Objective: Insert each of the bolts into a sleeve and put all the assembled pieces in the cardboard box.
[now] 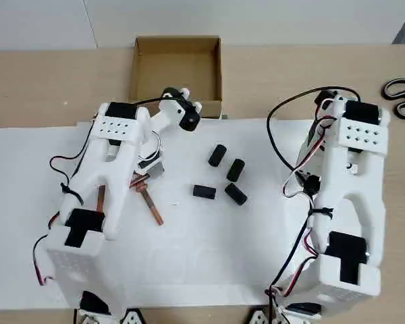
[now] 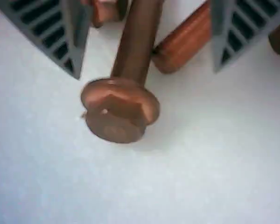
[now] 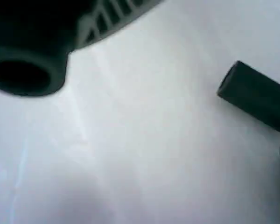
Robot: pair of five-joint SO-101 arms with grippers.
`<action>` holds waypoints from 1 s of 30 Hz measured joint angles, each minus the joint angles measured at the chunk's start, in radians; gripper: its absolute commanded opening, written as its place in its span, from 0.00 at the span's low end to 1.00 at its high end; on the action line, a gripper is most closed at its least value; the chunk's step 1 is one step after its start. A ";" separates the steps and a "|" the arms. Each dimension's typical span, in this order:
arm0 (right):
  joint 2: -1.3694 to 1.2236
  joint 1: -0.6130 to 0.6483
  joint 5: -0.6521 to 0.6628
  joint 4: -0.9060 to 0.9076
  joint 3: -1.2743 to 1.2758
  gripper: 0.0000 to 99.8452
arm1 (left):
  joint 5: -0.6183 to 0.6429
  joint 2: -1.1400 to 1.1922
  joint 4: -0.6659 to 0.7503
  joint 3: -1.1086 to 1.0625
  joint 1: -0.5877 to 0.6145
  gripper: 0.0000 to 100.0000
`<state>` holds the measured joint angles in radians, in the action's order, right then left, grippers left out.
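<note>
The wooden table [image 1: 27, 81] carries a white sheet [image 1: 202, 270] on which all the parts lie; the left arm [image 1: 108, 175] bends over the bolts and the right arm [image 1: 354, 175] stands beside the sleeves. The cardboard box [image 1: 177, 42] at the far edge of the sheet is empty, so by my reading nothing is assembled or delivered yet and the whole job is left. Scissors [image 1: 403, 96] lie well apart on the bare table, out of the way.

The left gripper [image 2: 147, 70] has its jaws apart on either side of one copper bolt [image 2: 119, 109], which lies on the sheet, not clamped; a second bolt [image 2: 182, 44] lies just beside the first one's shaft and may get in the way of the closing jaws. Another bolt [image 1: 151, 206] lies free near the arm; a further one [image 1: 100, 199] shows partly under it.

Four black sleeves [image 1: 217, 155] sit loose mid-sheet, between the arms, all without bolts. The right gripper [image 3: 107, 21] hangs near one sleeve [image 3: 254, 95]; I cannot tell whether it is open or holding anything; a dark hollow piece [image 3: 23, 74] beside it could be a sleeve or part of the arm.
</note>
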<state>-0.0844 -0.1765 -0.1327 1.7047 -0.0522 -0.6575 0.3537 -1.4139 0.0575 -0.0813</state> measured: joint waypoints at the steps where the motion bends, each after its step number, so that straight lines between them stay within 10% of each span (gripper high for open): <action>1: 0.000 0.000 0.000 0.000 0.000 0.00 | -0.002 0.008 0.000 0.000 0.000 0.17; 30: 0.000 0.000 0.000 0.000 0.000 0.00 | 0.002 0.064 0.035 0.006 -0.002 0.01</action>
<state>-0.0844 -0.1765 -0.1327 1.7047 -0.0522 -0.6559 0.4181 -1.3786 0.0637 -0.0829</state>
